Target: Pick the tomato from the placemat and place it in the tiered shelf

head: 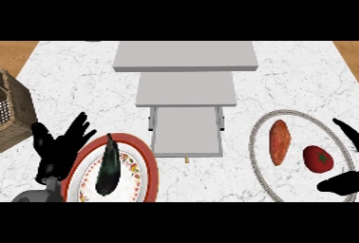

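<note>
A red tomato (317,158) lies on a round white placemat with a grey rim (261,124) at the right, next to an orange-red oblong vegetable (280,141). My right hand (341,182) is at the right edge, its fingers spread on either side of the tomato without touching it. The grey tiered shelf (185,88) stands in the middle of the counter, with stepped levels coming toward me. My left hand (57,144) rests open at the lower left, fingers up.
A plate with a red rim (140,156) holds a dark eggplant (108,166) just right of my left hand. A wicker basket (10,111) stands at the left edge. The white marble counter (294,76) ends in wood at the far corners.
</note>
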You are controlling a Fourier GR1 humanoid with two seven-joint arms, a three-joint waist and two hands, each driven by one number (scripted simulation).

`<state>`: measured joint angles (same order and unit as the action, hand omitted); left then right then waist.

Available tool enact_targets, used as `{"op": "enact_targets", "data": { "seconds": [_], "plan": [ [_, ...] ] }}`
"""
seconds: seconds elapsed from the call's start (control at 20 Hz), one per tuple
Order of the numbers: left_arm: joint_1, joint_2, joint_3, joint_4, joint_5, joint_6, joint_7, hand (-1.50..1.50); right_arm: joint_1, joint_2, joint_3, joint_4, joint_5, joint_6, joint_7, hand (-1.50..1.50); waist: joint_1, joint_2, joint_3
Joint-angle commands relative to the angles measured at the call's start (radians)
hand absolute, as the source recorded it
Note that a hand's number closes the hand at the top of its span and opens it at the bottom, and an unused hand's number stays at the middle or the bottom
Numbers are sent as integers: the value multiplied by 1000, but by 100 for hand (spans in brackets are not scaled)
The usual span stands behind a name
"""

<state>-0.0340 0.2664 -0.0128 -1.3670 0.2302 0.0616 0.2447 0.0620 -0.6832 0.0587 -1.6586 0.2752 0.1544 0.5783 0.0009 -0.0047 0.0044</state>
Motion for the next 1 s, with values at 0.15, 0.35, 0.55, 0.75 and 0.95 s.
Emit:
{"op": "enact_targets", "data": {
  "seconds": [0.15,0.35,0.55,0.75,0.95],
  "plan": [
    [69,-12,5,-22,-8,-30,15,0,-4,97,31,118,161,-54,-52,-150,4,5,-4],
    [6,-25,39,77,-25,-41,-19,0,-105,99,-26,179,179,-6,-67,-150,1,5,-5],
    [-15,-22,33,4,-47,-22,62,0,-171,163,-47,282,203,-42,-150,-150,4,5,-4],
    [17,-47,36,19,-53,-48,20,0,-80,190,-63,330,259,-109,-288,-150,0,5,-4],
    [99,-32,53,-98,-54,-52,53,0,-95,171,-91,304,241,-11,-283,-150,2,3,-4]
  ]
}}
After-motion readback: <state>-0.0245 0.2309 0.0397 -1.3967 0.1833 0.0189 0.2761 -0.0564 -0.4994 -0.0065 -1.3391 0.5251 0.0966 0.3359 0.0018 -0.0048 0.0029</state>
